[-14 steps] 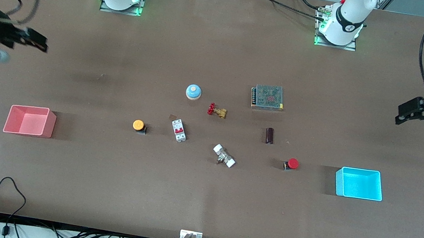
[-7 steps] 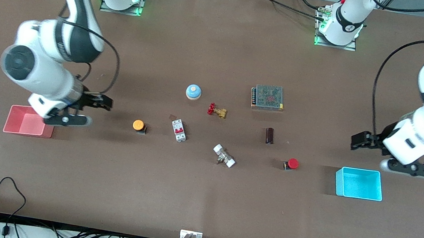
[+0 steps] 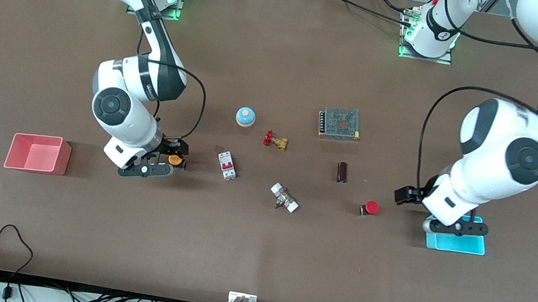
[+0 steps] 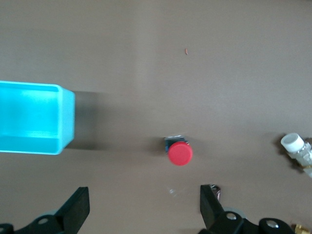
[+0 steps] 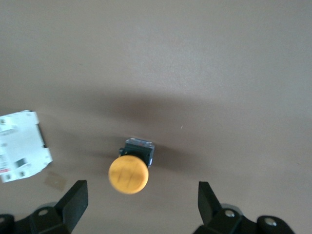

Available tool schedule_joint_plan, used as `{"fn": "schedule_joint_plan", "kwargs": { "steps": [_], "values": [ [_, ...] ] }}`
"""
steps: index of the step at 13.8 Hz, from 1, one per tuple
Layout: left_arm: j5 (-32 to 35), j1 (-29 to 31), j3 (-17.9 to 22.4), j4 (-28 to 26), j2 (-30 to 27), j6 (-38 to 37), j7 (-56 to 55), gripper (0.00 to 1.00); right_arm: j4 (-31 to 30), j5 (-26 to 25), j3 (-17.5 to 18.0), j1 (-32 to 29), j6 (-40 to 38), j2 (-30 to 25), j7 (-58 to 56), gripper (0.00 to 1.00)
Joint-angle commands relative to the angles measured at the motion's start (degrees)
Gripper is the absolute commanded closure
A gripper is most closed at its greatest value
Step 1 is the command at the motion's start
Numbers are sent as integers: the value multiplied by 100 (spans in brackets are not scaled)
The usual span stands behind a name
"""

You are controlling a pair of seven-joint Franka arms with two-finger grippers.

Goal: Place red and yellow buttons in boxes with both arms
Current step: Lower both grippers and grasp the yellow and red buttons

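The orange-yellow button (image 3: 174, 160) stands on the table, and my right gripper (image 3: 175, 154) is open well above it. In the right wrist view the button (image 5: 128, 174) lies between the spread fingers (image 5: 75, 201), not gripped. The red button (image 3: 370, 207) stands beside the cyan box (image 3: 466, 244), which my left arm partly covers. My left gripper (image 3: 405, 195) is open and empty, well above the table between the red button and the cyan box. In the left wrist view the red button (image 4: 180, 153) is ahead of the open gripper (image 4: 143, 209), with the cyan box (image 4: 34, 117) beside it. The pink box (image 3: 37, 153) stands at the right arm's end.
A white and red breaker (image 3: 227, 165), a white pipe fitting (image 3: 284, 198), a brass valve with a red handle (image 3: 274, 140), a blue dome (image 3: 245, 116), a dark cylinder (image 3: 342, 172) and a metal power supply (image 3: 340, 123) lie in the table's middle.
Both arms have swung in from the table's ends and come down. The right gripper has come down toward the yellow button; the left gripper has moved toward the red button. No object has moved.
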Motion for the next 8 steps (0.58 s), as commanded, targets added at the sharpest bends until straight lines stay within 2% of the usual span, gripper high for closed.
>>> {"fn": "schedule_joint_plan", "kwargs": {
  "steps": [1, 8],
  "values": [
    [300, -249, 48, 157, 405, 324, -594, 0, 304, -57, -40, 10, -2, 322, 105, 0],
    [574, -557, 65, 95, 1232, 994, -1404, 0, 304, 75, -23, 132, -2, 541, 439, 0]
  ]
}}
